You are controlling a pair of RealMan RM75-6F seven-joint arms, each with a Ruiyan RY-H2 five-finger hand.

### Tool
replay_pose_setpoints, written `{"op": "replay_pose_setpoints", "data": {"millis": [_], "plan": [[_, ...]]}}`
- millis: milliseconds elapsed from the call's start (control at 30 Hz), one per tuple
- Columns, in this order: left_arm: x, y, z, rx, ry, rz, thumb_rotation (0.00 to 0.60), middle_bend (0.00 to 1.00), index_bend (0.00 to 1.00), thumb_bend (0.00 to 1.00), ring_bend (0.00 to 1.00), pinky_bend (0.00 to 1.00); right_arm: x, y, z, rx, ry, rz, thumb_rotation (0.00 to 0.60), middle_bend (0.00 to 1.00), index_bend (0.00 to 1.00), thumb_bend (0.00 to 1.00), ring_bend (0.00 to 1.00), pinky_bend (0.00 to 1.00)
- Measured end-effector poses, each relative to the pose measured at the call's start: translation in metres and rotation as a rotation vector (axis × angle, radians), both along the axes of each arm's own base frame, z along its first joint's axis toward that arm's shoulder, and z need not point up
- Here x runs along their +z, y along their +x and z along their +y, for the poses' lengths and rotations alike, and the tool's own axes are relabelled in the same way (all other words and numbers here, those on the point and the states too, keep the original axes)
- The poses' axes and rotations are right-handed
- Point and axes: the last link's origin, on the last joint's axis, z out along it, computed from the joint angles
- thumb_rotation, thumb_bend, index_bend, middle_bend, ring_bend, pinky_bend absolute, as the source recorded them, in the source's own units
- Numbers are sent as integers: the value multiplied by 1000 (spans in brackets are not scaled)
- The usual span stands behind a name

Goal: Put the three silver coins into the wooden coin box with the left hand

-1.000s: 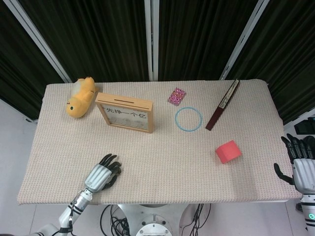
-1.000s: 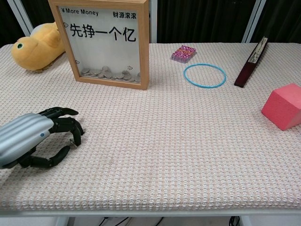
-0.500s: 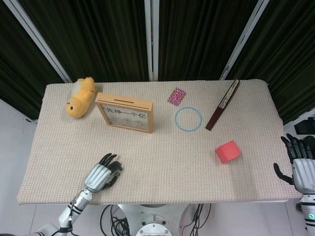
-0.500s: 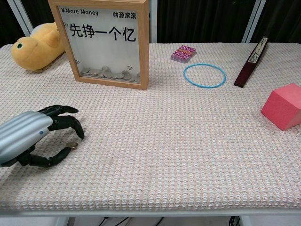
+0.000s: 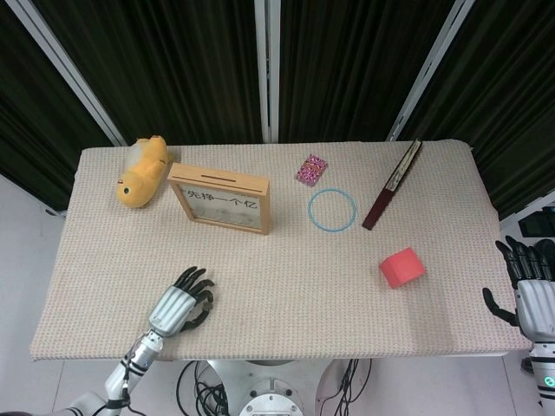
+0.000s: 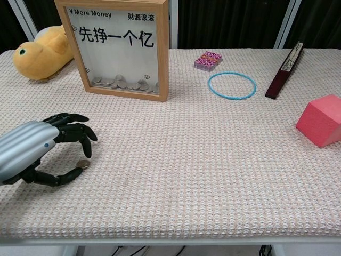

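Since a second ago we are seeing the left hand [image 6: 40,154] lifting its fingers, baring a silver coin [image 6: 82,164] lying flat at its thumb tip; whether it is being pinched we cannot tell. The right hand [image 5: 531,290] is hanging off the table [image 5: 286,286] at 4 o'clock, fingers spread, holding nothing. The wooden coin box [image 6: 118,47] is standing upright at 11 o'clock, reading "¥More Money" and "先挣一个亿", with coins heaped behind its pane.
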Motion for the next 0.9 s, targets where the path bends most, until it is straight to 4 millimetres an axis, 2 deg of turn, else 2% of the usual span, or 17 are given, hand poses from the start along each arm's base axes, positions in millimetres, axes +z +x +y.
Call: {"op": "replay_pose_setpoints", "data": {"millis": [400, 900], "plan": [[1, 1, 3, 0, 13, 2, 600, 278, 493, 401, 78, 112, 0, -1, 0, 0, 4, 0, 600, 0, 0, 325, 0, 0], [1, 2, 3, 7, 7, -3, 600, 280, 520, 445, 78, 115, 1, -1, -1, -3, 6, 3, 600, 0, 0, 325, 0, 0]]}}
